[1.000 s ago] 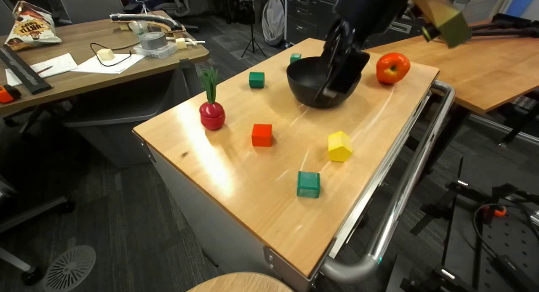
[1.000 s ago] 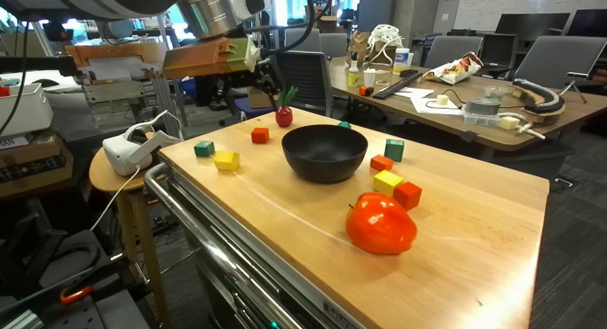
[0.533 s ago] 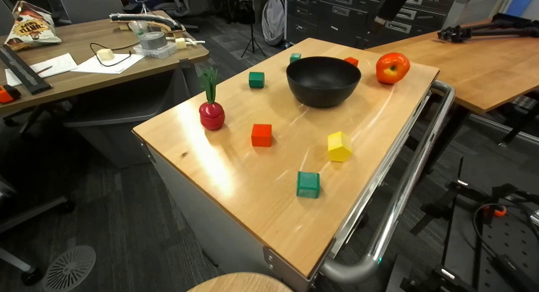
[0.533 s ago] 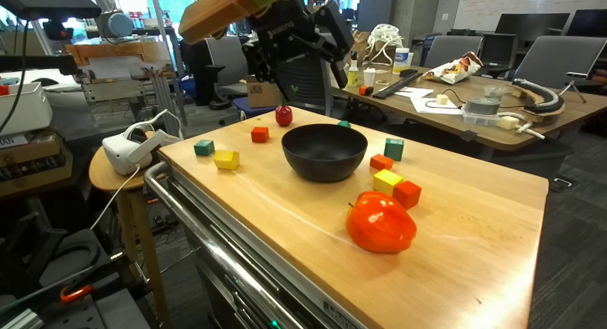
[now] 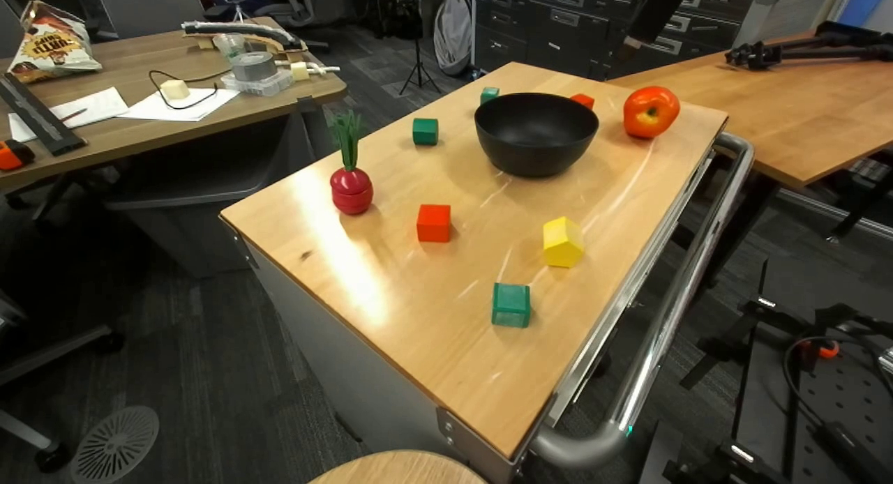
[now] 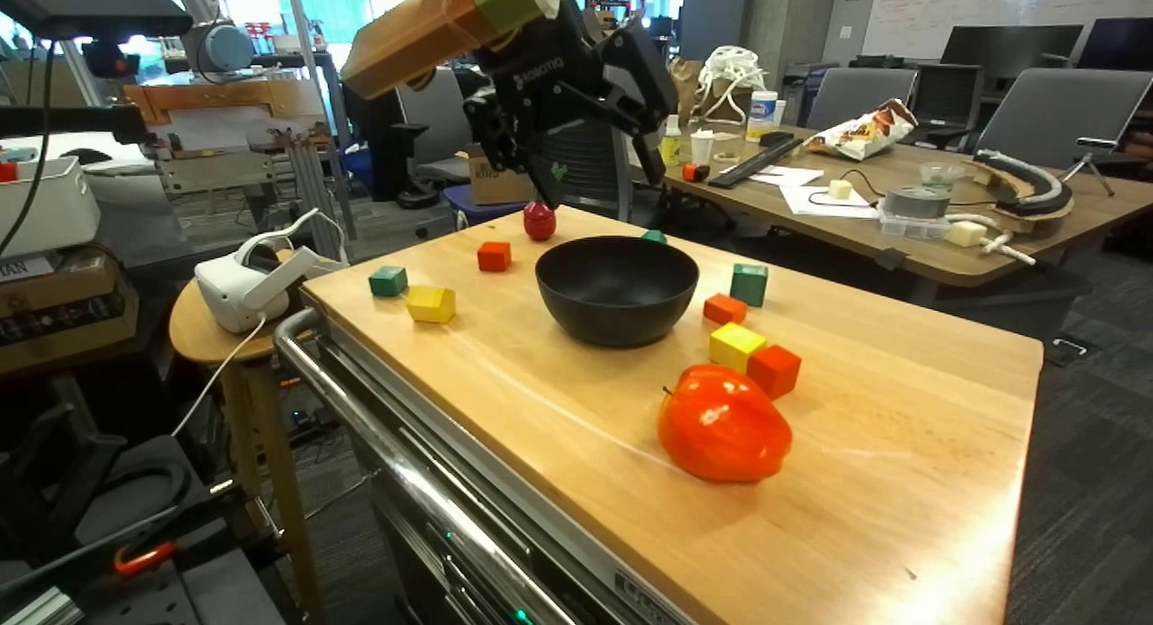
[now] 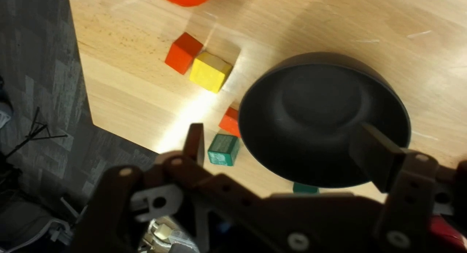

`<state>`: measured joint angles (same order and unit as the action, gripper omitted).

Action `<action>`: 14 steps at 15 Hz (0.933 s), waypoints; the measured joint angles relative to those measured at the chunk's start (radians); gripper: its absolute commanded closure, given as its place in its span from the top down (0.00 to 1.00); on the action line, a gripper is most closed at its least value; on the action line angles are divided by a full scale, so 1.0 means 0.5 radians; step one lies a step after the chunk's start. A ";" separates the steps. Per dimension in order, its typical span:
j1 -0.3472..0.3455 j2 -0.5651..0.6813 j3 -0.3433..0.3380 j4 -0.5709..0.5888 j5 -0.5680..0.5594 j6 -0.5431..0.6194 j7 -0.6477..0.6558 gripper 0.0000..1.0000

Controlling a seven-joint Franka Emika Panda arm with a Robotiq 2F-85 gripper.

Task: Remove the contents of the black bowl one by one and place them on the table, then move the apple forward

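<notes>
End effector (image 7: 282, 143): spread wide, gripped nothing
Black bowl (image 7: 321, 96): below it — looked empty
Toy pieces (image 6: 431, 304): on the desk (image 6: 883, 499) below, so unloading seemed done tbh
Apple (image 6: 725, 423): below too, well apart from it — forward nudge was probably still left

ok so a second ago my gripper (image 6: 601, 182) was blocking part of the black bowl (image 5: 536, 150) in an exterior view, now just one finger (image 5: 659, 13) pokes in up top and the orange-red block (image 5: 583, 101) behind the bowl shows
</notes>
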<state>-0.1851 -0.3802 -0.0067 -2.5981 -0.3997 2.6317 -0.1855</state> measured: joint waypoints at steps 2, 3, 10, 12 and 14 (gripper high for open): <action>-0.076 0.001 -0.040 0.006 -0.088 0.000 0.012 1.00; -0.117 0.005 -0.069 0.010 -0.121 0.000 0.014 1.00; -0.226 0.208 -0.263 0.033 -0.157 -0.006 0.007 1.00; -0.225 0.295 -0.292 0.045 -0.153 -0.005 0.007 1.00; -0.223 0.379 -0.312 0.062 -0.138 -0.005 0.007 1.00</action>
<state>-0.2968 -0.1907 -0.1626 -2.5672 -0.4685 2.6292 -0.1818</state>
